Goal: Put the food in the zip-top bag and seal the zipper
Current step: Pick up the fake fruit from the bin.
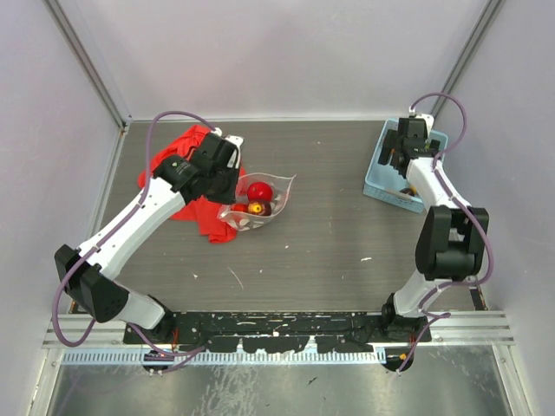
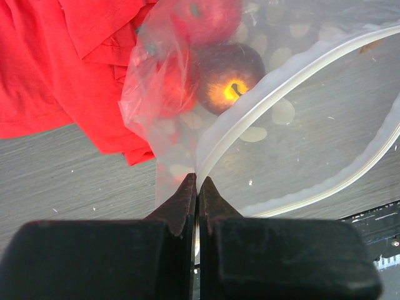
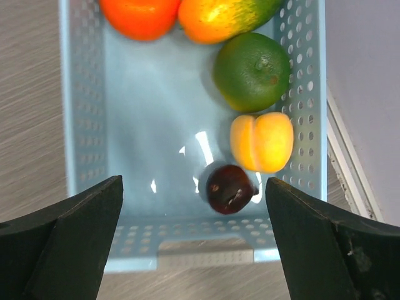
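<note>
The zip-top bag (image 2: 294, 131) lies open by the red cloth, also seen from above (image 1: 260, 206). My left gripper (image 2: 197, 182) is shut on the corner of its mouth, pinching the whitish zipper (image 2: 281, 81). Inside the bag are a red apple (image 2: 209, 15), a dark fruit with an orange patch (image 2: 228, 78) and another red piece (image 2: 175, 87). My right gripper (image 3: 194, 184) hangs open over the blue basket (image 3: 84, 112), holding nothing. Below it lie a dark purple fruit (image 3: 228, 189), a yellow-orange one (image 3: 262, 142), a green one (image 3: 253, 72) and two orange ones at the basket's far end.
A crumpled red cloth (image 1: 186, 173) lies under and left of the bag. The light blue basket (image 1: 386, 178) stands at the table's far right, close to the side wall. Grey walls enclose the table on three sides.
</note>
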Robot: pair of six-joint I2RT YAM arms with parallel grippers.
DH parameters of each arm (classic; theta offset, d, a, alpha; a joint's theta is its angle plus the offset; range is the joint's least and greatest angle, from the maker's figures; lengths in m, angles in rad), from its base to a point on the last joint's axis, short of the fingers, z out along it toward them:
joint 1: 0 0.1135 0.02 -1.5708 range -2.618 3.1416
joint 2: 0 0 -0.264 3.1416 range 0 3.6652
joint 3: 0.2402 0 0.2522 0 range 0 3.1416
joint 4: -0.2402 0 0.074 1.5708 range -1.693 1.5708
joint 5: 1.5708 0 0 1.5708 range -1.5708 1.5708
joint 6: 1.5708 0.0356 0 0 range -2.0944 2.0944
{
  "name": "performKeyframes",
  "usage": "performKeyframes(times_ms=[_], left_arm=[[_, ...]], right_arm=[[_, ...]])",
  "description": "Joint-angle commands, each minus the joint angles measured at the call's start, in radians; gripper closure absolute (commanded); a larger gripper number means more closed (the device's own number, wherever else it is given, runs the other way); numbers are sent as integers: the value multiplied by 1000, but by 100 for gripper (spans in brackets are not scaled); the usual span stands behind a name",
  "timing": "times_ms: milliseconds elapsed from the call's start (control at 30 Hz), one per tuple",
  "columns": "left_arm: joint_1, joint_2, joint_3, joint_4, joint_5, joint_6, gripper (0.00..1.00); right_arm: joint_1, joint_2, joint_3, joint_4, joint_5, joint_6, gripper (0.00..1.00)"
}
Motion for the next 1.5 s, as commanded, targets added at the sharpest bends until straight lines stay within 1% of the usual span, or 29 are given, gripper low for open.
performKeyframes(times_ms=[0,233,500,833,933,1067,1233,1300,1367,1467], left_arm=[[9,-36,1,44,16,-1,100],[15,-34,0,42,9,2,100],[16,-29,1,41,14,3,100],[16,-25,3,41,20,4,100],[16,-25,0,42,20,3,100],[16,-23,1,41,21,4,100],[16,-21,1,42,27,2,100],[16,-20,0,43,27,2,100],[16,-20,1,42,29,2,100],[16,-21,0,42,32,2,100]], right_arm=[[-38,73,91,118,83,-65,0],[-97,199,150,183,100,-137,0],[-160,323,225,193,-27,-151,0],[-181,446,281,175,-73,-182,0],[-186,477,281,173,-118,-190,0],[-193,489,263,202,-229,-189,0],[-201,496,248,230,-283,-176,0],[-205,497,246,232,-293,-170,2],[-206,495,247,233,-302,-166,6],[-206,482,246,227,-319,-162,15]])
